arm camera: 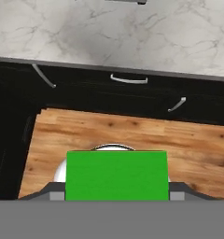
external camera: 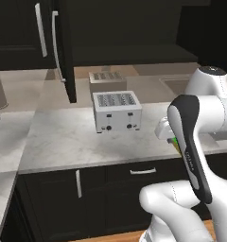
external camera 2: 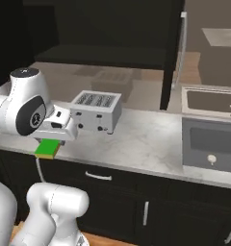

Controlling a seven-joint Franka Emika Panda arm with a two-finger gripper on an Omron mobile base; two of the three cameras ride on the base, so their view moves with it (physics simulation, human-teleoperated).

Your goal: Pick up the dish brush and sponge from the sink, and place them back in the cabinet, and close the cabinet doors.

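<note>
The gripper (external camera 2: 49, 144) hangs at the front edge of the marble counter (external camera 2: 141, 139), its jaws clamped on the sponge (external camera 2: 46, 149), a small flat rectangle with a bright green face and a thin yellow layer along its edge. In the hand view the sponge (arm camera: 116, 175) spreads as a plain green slab between the fingertips, above the wooden floor (arm camera: 188, 140) and the low black base cabinets (arm camera: 86, 91) with their short silver handles. In the left base view just a sliver of green and yellow (external camera: 173, 140) peeks from behind the arm. Further back on the counter stands a silver toaster (external camera 2: 96, 111) with 4 slots, well apart from the gripper. To the right lies the dark grey sink (external camera 2: 204, 144), and the dish brush (external camera 2: 211, 159) rests in it, a round cream head on a thin pale stick. Behind and above, the cabinet (external camera 2: 112, 43) stands open, its dark shelf (external camera 2: 108, 56) visible, with both of the cabinet doors (external camera: 65, 52) swung out, their long silver bar handles facing outward.
</note>
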